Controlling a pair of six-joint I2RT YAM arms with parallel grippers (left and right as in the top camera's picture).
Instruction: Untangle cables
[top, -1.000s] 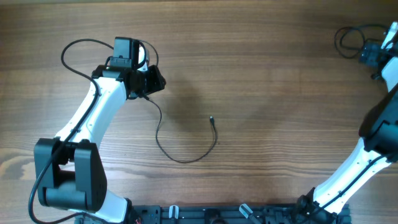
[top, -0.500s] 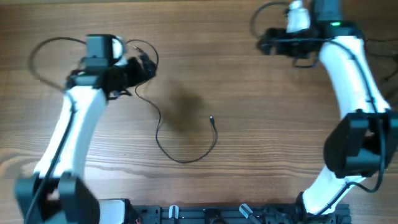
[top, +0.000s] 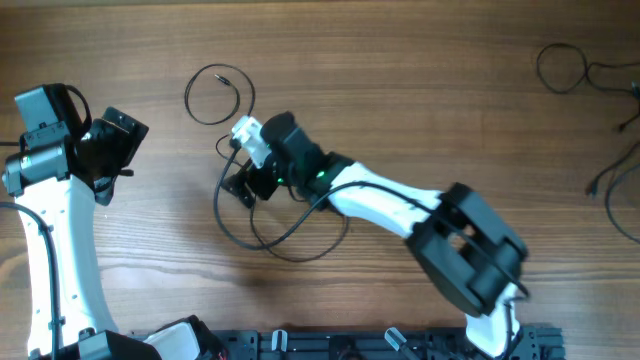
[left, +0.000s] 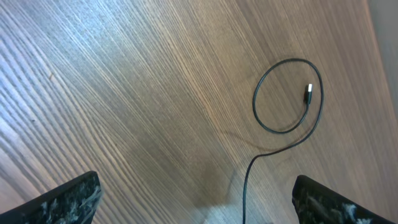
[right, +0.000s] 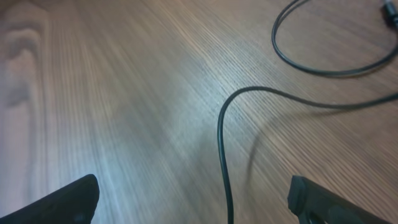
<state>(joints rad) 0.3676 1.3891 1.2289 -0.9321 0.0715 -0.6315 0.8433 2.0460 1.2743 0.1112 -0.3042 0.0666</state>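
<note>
One thin black cable (top: 290, 258) lies left of centre on the wooden table. Its far end curls into a small loop with a tiny plug (top: 222, 75). My right gripper (top: 232, 165) hovers open over the cable's middle stretch; in the right wrist view the cable (right: 222, 168) runs on the wood between the two fingers (right: 65, 200), untouched. My left gripper (top: 135, 150) stands open at the far left, apart from the loop. The left wrist view shows the loop (left: 261, 118), its plug (left: 308, 94) and a strand leading down between the open fingers (left: 68, 199).
More thin black cables lie at the far right: a loop (top: 540, 68) at the back corner and a strand (top: 610, 185) by the right edge. The right arm (top: 400, 205) stretches across the table's middle. The arms' mounting rail (top: 330, 345) runs along the front edge.
My left gripper has opened, let go of the cable and drawn back to the left. The right arm has swung from the far right to the middle, over the cable.
</note>
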